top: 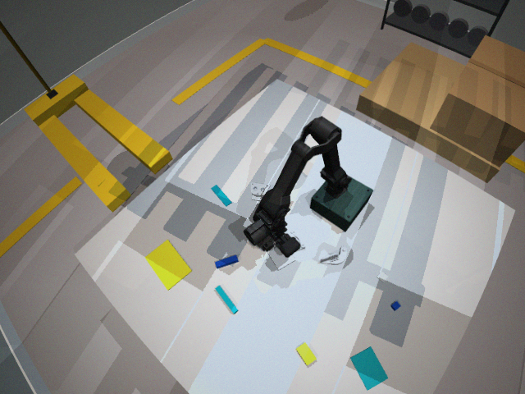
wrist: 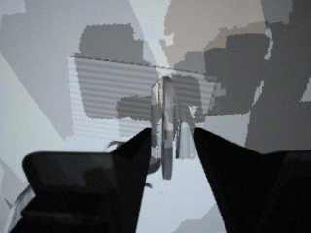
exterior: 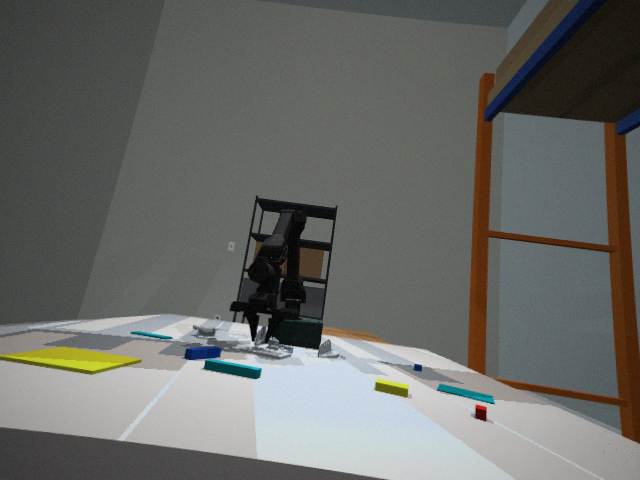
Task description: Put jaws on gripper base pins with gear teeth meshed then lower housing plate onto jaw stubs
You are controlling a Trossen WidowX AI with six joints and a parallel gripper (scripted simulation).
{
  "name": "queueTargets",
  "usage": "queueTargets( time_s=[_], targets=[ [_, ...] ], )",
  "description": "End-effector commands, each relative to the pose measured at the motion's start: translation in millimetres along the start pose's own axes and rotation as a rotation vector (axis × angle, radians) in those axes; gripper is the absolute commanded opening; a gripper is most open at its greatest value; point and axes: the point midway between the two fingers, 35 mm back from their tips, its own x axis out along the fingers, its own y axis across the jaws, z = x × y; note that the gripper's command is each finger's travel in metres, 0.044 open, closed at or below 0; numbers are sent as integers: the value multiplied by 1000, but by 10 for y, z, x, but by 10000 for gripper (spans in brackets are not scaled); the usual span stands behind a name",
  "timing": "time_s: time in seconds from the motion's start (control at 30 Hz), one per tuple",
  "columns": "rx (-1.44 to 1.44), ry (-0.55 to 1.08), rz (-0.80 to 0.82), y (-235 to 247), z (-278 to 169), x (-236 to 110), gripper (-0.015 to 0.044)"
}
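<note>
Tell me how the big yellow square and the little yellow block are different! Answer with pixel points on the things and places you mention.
The yellow square (top: 168, 264) (exterior: 72, 359) is much bigger than the yellow block (top: 305, 353) (exterior: 390, 386). The square is thin and flat like a tile, but the block is chunky. The square is near a long blue bar (top: 226, 261) (exterior: 202, 353), while the block is nearer a teal plate (top: 368, 367) (exterior: 465, 393). Both are yellow and lie on the table.

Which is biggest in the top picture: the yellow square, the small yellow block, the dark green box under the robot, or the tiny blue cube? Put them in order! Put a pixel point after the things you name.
1. Dark green box (top: 353, 205) (exterior: 305, 334)
2. Yellow square (top: 168, 264) (exterior: 72, 359)
3. Small yellow block (top: 306, 354) (exterior: 391, 387)
4. Tiny blue cube (top: 395, 305) (exterior: 417, 367)
</note>
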Motion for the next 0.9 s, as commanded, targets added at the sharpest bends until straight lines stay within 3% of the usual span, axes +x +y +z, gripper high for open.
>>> queueTargets(
  time_s=[0.0, 0.87],
  targets=[
    [-4, 5, -2, -4, -8, 19, 134],
    [-6, 5, -2, -4, -9, 87, 134]
  ],
)
